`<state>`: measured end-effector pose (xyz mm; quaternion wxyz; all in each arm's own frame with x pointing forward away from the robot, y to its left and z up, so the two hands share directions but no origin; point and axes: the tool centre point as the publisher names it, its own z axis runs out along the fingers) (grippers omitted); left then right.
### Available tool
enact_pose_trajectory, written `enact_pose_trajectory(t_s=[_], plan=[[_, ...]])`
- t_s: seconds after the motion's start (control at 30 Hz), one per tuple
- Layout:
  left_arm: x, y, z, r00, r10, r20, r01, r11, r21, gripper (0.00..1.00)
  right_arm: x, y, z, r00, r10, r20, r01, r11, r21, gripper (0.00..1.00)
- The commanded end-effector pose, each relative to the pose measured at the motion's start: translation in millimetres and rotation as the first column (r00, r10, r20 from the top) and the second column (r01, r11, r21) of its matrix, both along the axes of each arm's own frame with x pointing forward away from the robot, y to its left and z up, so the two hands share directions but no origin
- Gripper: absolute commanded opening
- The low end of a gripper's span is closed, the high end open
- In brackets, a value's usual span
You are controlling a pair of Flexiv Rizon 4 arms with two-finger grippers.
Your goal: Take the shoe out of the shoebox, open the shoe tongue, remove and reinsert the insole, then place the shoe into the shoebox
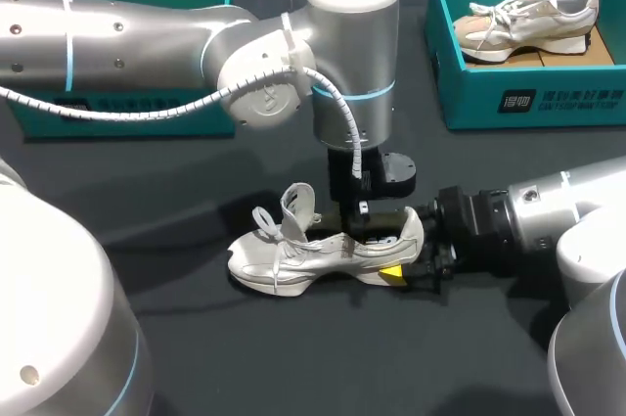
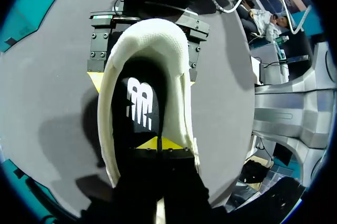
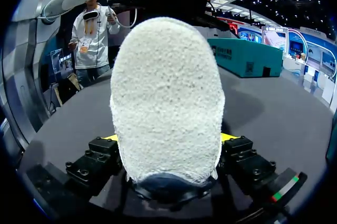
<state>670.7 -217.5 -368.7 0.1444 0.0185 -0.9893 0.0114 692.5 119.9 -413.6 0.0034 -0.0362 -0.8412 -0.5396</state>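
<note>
While right pincer [image 3: 167, 139] clamps shoe [image 1: 293, 254] heel, left pincer [image 2: 158, 144], closed, is above insole [image 2: 139, 103].

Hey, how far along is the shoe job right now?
Done: shoe out on the table, tongue up. In hand: right gripper clamps the heel; left gripper, shut, is above the insole inside. Pulling or reseating, I cannot tell. Left: boxing the shoe.
</note>
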Motion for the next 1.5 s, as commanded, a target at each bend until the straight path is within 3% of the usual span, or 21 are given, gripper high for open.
enact_pose_trajectory(t_s=[0.03, 0.4, 0.43, 0.5, 0.67, 1.03, 1.23, 1.3, 1.4, 1.5], plan=[[-1.7, 11, -5, 1.000, -0.014, 0.001, 0.014, 1.000, -0.001, 0.00, -0.9, 0, 0, 1.000, 0.000, 0.001, 0.000, 1.000, -0.004, 0.00], [-15.4, 16, -14, 0.994, -0.078, 0.073, 0.078, 0.997, -0.003, 0.00, -0.9, 0, 0, 1.000, 0.000, 0.001, 0.000, 1.000, -0.004, 0.00], [-16.8, 16, -14, 0.992, -0.085, 0.092, 0.085, 0.996, -0.002, 0.12, -0.9, 0, 0, 1.000, 0.000, 0.001, 0.000, 1.000, -0.004, 0.00], [-18.2, 15, -16, 0.990, -0.092, 0.106, 0.092, 0.996, 0.002, 0.24, -0.9, 0, 0, 1.000, 0.000, 0.001, 0.000, 1.000, -0.004, 0.00], [-16.8, 8, -26, 0.981, -0.087, 0.172, 0.082, 0.996, 0.032, 0.36, -0.9, 0, 0, 1.000, 0.000, 0.001, 0.000, 1.000, -0.004, 0.00], [-2.1, 0, -47, 0.960, -0.064, 0.271, 0.048, 0.997, 0.066, 0.40, -0.9, 0, 0, 1.000, 0.000, 0.001, 0.000, 1.000, -0.004, 0.00], [12.9, 2, -49, 0.941, -0.020, 0.339, -0.005, 0.997, 0.074, 0.36, -0.9, 0, 0, 1.000, 0.000, 0.001, 0.000, 1.000, -0.004, 0.00], [17.5, 3, -50, 0.934, -0.007, 0.357, -0.023, 0.997, 0.080, 0.27, -0.9, 0, 0, 1.000, 0.000, 0.001, 0.000, 1.000, -0.004, 0.00], [23.1, 6, -48, 0.934, 0.010, 0.356, -0.039, 0.996, 0.075, 0.00, -0.9, 0, 0, 1.000, 0.000, 0.001, 0.000, 1.000, -0.004, 0.00], [27.3, 10, -46, 0.937, 0.025, 0.349, -0.052, 0.996, 0.068, 0.00, -0.9, 0, 0, 1.000, 0.000, 0.001, 0.000, 1.000, -0.004, 0.00]])
